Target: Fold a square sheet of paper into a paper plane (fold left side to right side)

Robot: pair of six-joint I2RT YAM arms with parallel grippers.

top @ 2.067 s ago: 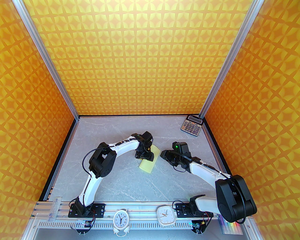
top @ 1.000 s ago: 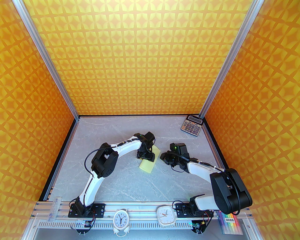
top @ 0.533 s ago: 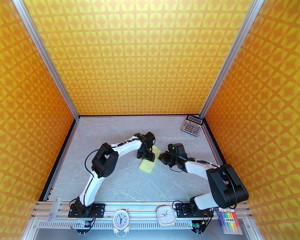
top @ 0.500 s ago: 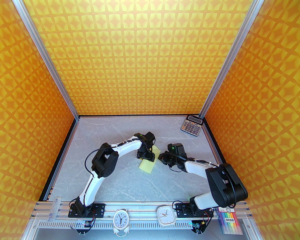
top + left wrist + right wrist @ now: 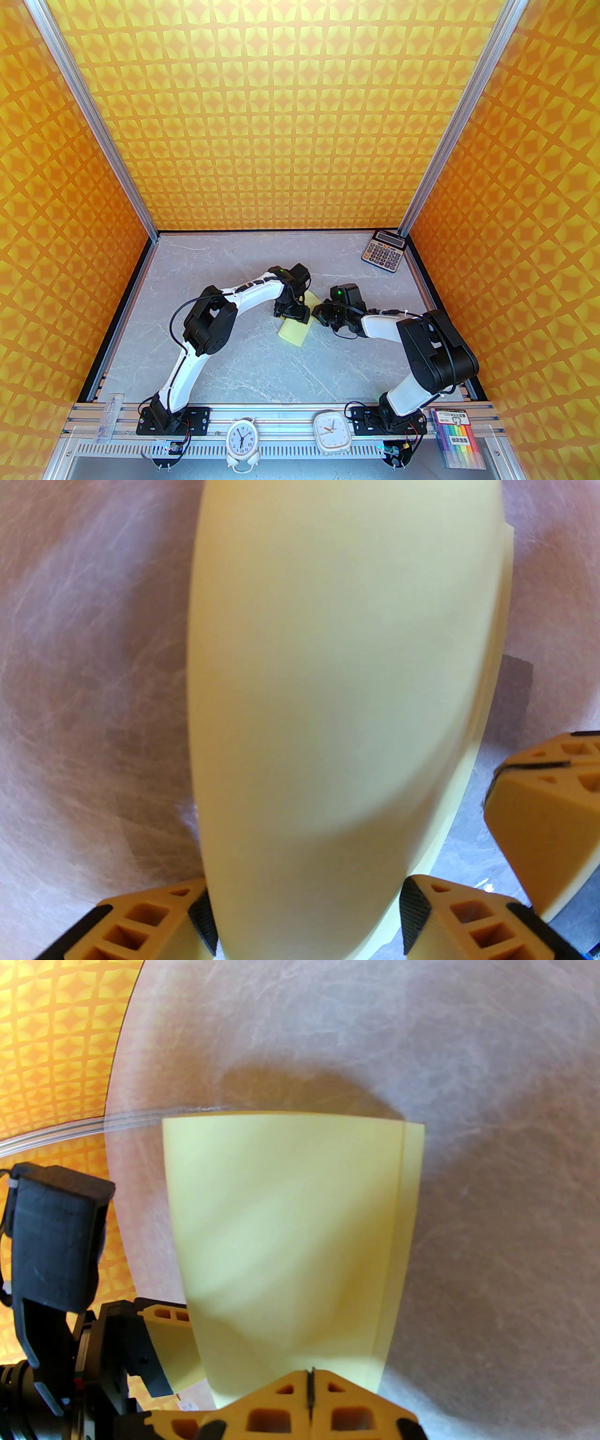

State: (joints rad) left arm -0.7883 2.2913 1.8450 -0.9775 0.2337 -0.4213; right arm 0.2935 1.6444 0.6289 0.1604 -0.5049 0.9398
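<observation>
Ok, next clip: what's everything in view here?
square sheet of paper: one, pale yellow, folded over, mid-table
calculator: one, grey, far right corner
round clock: one, white, near rail
square clock: one, white, near rail, right of the round one
pack of markers: one, multicoloured, near right corner
table: one, grey marbled, under everything
walls: three, orange patterned, around the table
left claw: one, orange fingers, open astride the paper
right claw: one, orange fingers, shut at the paper's edge
</observation>
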